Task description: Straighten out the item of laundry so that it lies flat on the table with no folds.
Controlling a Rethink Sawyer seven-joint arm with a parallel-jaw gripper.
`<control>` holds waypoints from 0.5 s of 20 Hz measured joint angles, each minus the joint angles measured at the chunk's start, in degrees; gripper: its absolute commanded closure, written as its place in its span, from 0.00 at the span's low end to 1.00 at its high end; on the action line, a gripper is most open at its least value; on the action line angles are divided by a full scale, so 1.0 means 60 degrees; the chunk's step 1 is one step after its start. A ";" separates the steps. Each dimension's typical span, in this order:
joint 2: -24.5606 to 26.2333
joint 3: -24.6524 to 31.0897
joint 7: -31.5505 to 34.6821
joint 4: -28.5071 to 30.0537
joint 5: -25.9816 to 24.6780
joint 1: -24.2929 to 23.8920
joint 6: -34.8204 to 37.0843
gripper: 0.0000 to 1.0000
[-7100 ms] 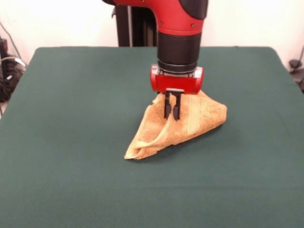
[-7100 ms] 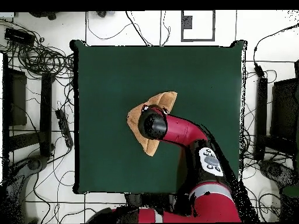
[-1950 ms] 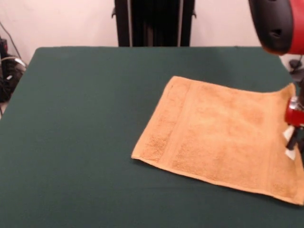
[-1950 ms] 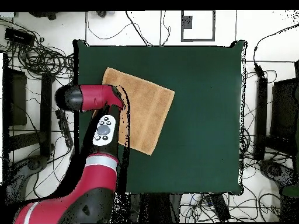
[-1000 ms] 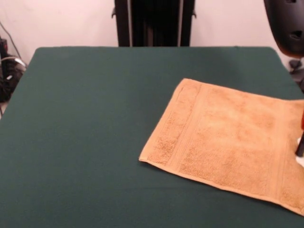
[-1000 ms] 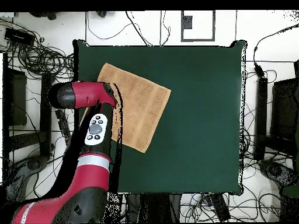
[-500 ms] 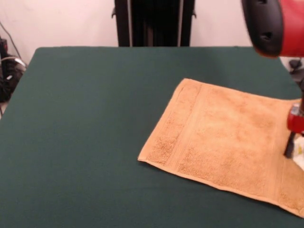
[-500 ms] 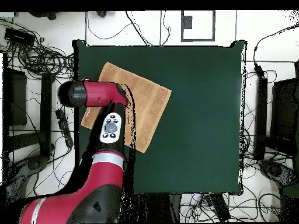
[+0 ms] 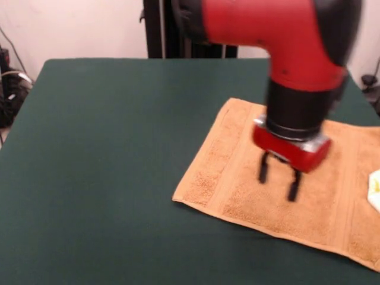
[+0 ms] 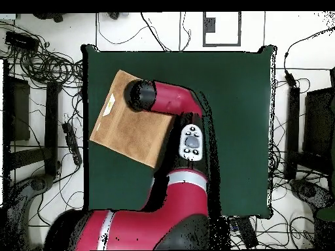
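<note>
- Your gripper (image 9: 277, 181) hung empty, its two fingers apart, above the towel (image 9: 237, 178).
- Beneath it the terry lay flat; lifting straight off the table (image 9: 107, 148) seemed wisest.

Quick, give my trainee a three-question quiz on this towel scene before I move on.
1. True or false: the claw grips the towel.
2. What pale thing lies at the towel's right end in the front view?
3. Does the towel overhang the table? A) yes B) no C) cannot tell

Key: 1. False, it is open above the towel. 2. A small pale patch, too small to identify. 3. B; overhead, a corner stops just inside the table's edge.
</note>
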 measured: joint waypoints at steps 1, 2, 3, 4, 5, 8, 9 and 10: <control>-0.0100 0.0033 -0.0010 0.0017 -0.0089 -0.0150 0.0133 0.00; -0.0420 0.0135 -0.0032 0.0044 -0.0355 -0.0613 0.0553 0.00; -0.0544 0.0184 -0.0032 0.0058 -0.0471 -0.0778 0.0667 0.00; -0.0661 0.0229 -0.0032 0.0069 -0.0584 -0.0931 0.0745 0.00; -0.0845 0.0305 -0.0034 0.0095 -0.0788 -0.1164 0.0766 0.00; -0.1128 0.0370 -0.0036 0.0151 -0.1243 -0.1453 0.0690 0.00; -0.1288 0.0394 -0.0036 0.0210 -0.1624 -0.1569 0.0545 0.00; -0.1317 0.0402 -0.0036 0.0224 -0.1705 -0.1586 0.0510 0.00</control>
